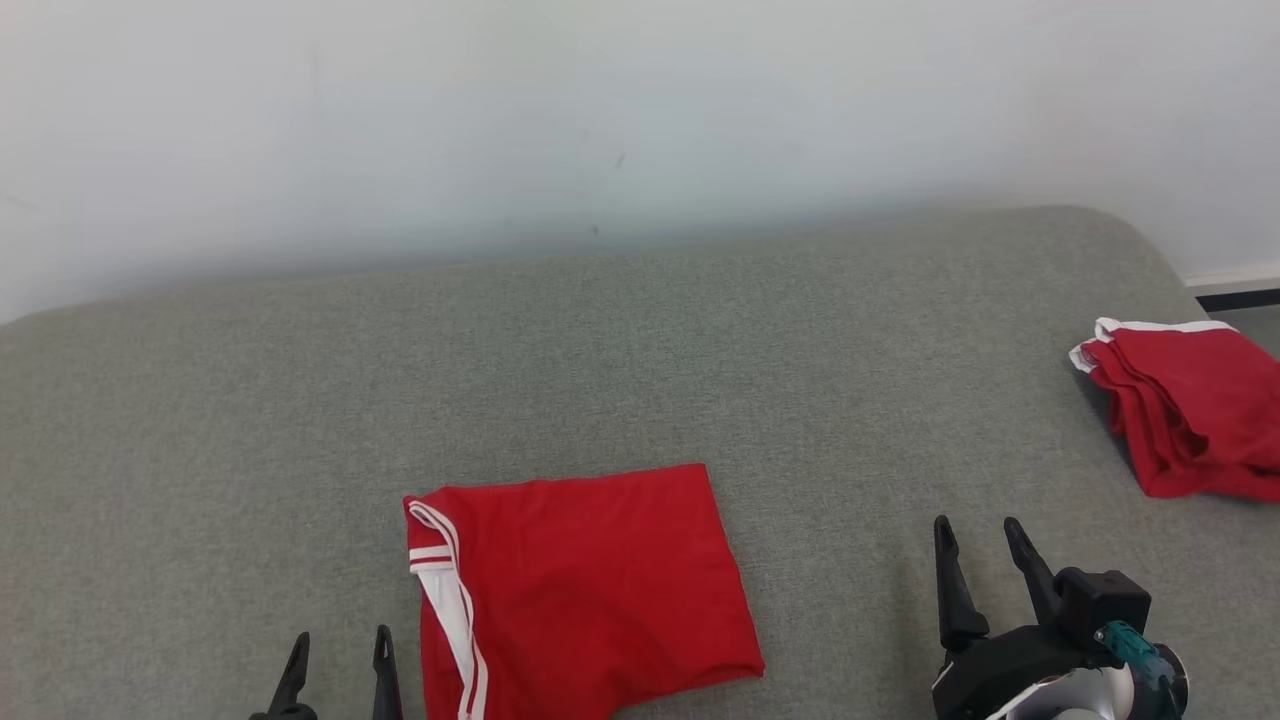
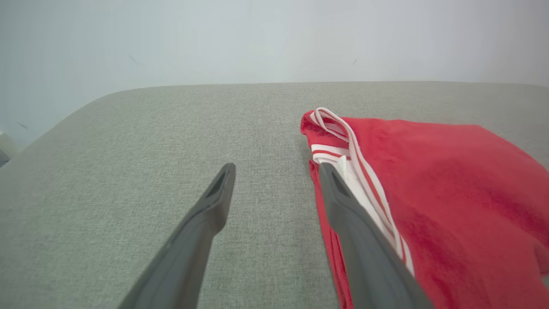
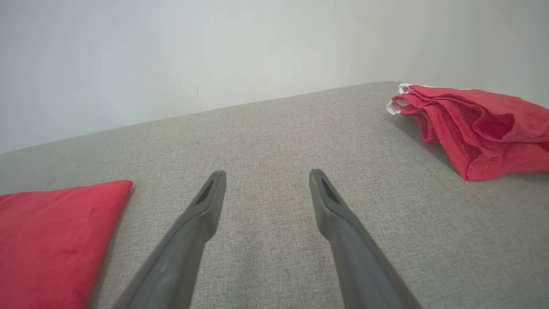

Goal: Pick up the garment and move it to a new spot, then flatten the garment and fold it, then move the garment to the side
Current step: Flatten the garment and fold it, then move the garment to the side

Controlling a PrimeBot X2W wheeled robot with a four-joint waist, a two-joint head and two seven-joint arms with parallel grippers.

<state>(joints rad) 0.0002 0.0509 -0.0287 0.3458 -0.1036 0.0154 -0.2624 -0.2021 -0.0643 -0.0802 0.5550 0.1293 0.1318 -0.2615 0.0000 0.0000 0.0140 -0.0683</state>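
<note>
- Grey woven fabric covers the surface (image 1: 200, 420), which runs the full width of the head view. A pale wall (image 1: 600, 120) stands behind it.
- Left tool (image 1: 341, 640): at the lower left of the head view, with its two dark fingers pointing away from the robot. The fingers stand wide apart with bare fabric between them, and nothing is held.
- Left wrist view: this tool's right-hand finger overlaps the left edge of the garment. Whether it touches the cloth cannot be told. In the head view the finger stands just beside that edge.
- Garment (image 1: 590, 580): red, lying flat on the surface at lower centre, immediately right of the left tool. It is folded into a rough rectangle with a plain red face up. Its near edge is cut off by the bottom of the head view.
- Sleeve (image 1: 447, 600): white with red-and-white striped trim, lying along the garment's left edge.
- Right tool (image 1: 978, 528): at the lower right of the head view, well apart from the garment. Its fingers are spread wide over bare fabric and it is empty. In the right wrist view a corner of the garment lies off to the left, clear of the fingers.
- Second red cloth (image 1: 1190, 420): white-edged and bunched in loose layers, at the far right end of the surface. It lies beyond the right tool and apart from it, and the frame edge partly cuts it off.
</note>
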